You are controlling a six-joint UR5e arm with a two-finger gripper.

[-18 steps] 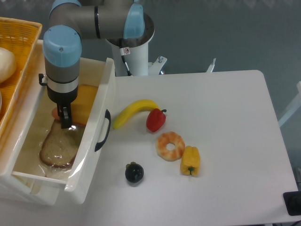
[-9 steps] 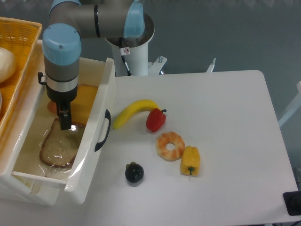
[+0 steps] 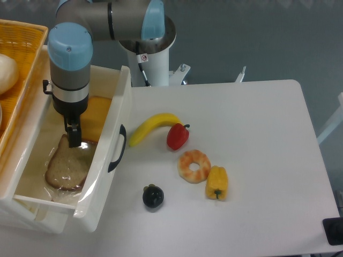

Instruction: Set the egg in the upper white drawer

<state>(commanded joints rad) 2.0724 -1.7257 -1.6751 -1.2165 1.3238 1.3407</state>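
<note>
The upper white drawer (image 3: 105, 140) with its curved black handle (image 3: 116, 149) stands pulled open at the left. My gripper (image 3: 74, 136) hangs inside it, fingers pointing down just above a slice of toast (image 3: 65, 166) and beside an orange cheese slice (image 3: 95, 119). Nothing shows between the fingertips, and the gripper looks open. I cannot make out the egg: the drawer floor to the left of the fingers is bare.
An orange woven basket (image 3: 21, 59) holding a white lump (image 3: 7, 72) stands left of the drawer. On the table lie a banana (image 3: 154, 126), red pepper (image 3: 177, 136), shrimp ring (image 3: 194, 166), yellow pepper (image 3: 217, 182) and dark plum (image 3: 153, 196).
The gripper has risen slightly inside the drawer. The salmon egg, seen beside the fingers a second ago, lay apart to their left half a second ago and no longer shows.
</note>
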